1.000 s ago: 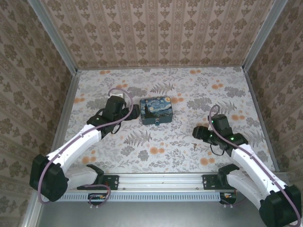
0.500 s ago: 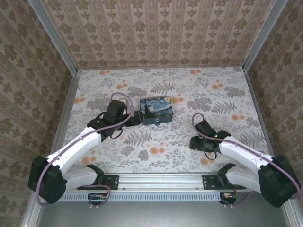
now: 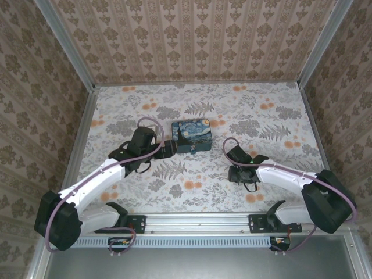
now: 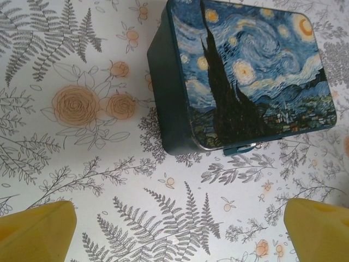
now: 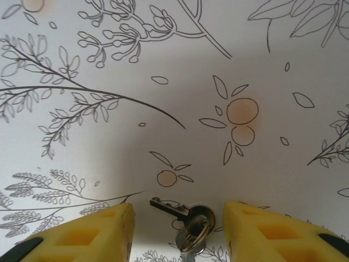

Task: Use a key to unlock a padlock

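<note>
Key point(image 5: 184, 213), lower end cut off, lies between open right jaws, ungripped; left jaws wide, empty

Bench point(image 3: 261, 116): flat surface, covered in a white sheet printed with grey ferns and orange blossoms.

Item 1: dark-blue box point(image 3: 192, 135) with a starry-night painting on its lid. It is closed and rests flat on the covering just above the centre of the top view. In the left wrist view the box point(image 4: 245, 76) occupies the upper right.

Item 2: small metal key point(image 5: 188, 214) on a ring, lying flat at bottom centre of the right wrist view, blade pointing left.
</note>
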`<action>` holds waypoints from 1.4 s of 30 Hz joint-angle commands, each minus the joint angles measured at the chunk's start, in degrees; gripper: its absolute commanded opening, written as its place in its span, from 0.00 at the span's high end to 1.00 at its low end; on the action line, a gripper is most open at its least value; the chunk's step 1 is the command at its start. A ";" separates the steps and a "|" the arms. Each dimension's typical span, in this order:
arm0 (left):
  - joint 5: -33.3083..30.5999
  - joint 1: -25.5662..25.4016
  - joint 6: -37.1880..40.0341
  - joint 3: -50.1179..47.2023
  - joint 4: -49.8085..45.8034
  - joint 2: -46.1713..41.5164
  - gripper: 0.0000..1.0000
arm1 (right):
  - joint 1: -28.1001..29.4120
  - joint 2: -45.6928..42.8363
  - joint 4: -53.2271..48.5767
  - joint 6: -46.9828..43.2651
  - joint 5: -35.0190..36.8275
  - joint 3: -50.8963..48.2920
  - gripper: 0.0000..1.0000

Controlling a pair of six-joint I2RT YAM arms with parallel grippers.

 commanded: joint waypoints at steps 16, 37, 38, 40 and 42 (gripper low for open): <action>1.17 0.05 -0.27 0.04 1.53 -0.85 0.00 | 1.57 0.30 -0.02 0.96 0.44 -0.93 0.57; 1.69 0.14 -0.84 -1.06 2.28 -1.12 0.00 | 2.55 1.50 -0.61 1.70 0.17 -1.66 0.73; 1.69 0.13 -0.88 -1.01 2.28 -1.16 0.00 | 2.62 1.48 -0.56 1.76 0.17 -1.74 0.76; 1.86 0.13 -1.10 -1.09 2.36 -1.30 0.00 | 2.72 1.37 -0.38 1.89 0.08 -1.90 0.82; 2.04 0.13 -1.22 -1.18 2.58 -1.38 0.00 | 2.81 1.07 -0.10 1.98 -0.18 -2.17 0.89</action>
